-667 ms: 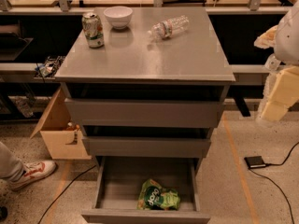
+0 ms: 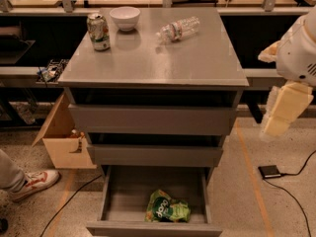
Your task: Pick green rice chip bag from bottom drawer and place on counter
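The green rice chip bag (image 2: pixel 167 209) lies in the open bottom drawer (image 2: pixel 154 227), near its front right. It is bright green with a darker round patch bearing white letters. The grey counter (image 2: pixel 158 63) tops the cabinet above. My gripper (image 2: pixel 280 116) hangs at the right edge of the view, beside the cabinet at the height of the upper drawers. It points down and is well above and to the right of the bag. It holds nothing that I can see.
On the counter stand a green-and-white can (image 2: pixel 98 31), a white bowl (image 2: pixel 125 18) and a clear bottle (image 2: pixel 178 28) lying on its side. A cardboard box (image 2: pixel 64 142) and a person's shoe (image 2: pixel 32 181) are at the left. A small black device (image 2: pixel 269 171) with a cable lies on the floor at the right.
My gripper has moved slightly down and to the left. The bag, the drawer and the things on the counter have not moved.
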Controlling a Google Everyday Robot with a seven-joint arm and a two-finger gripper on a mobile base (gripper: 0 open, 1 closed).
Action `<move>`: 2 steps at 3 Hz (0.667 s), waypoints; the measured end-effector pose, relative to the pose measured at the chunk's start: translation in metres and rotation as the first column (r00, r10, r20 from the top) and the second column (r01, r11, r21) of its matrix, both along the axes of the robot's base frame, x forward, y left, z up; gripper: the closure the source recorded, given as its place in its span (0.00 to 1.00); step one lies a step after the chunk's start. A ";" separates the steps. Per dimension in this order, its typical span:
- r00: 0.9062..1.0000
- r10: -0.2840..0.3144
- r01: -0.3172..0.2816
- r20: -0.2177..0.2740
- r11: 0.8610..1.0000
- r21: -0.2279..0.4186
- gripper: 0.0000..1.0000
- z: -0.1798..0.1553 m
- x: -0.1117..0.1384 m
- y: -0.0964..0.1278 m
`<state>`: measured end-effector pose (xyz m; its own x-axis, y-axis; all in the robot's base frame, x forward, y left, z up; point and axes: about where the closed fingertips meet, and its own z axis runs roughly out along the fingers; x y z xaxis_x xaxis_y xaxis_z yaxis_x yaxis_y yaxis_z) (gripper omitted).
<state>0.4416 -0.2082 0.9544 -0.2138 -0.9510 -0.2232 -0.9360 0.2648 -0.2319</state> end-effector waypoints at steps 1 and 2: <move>0.999 -0.004 0.006 -0.041 0.999 0.047 0.00 -0.042 0.007 0.009; 0.999 -0.004 0.006 -0.041 0.999 0.047 0.00 -0.042 0.007 0.009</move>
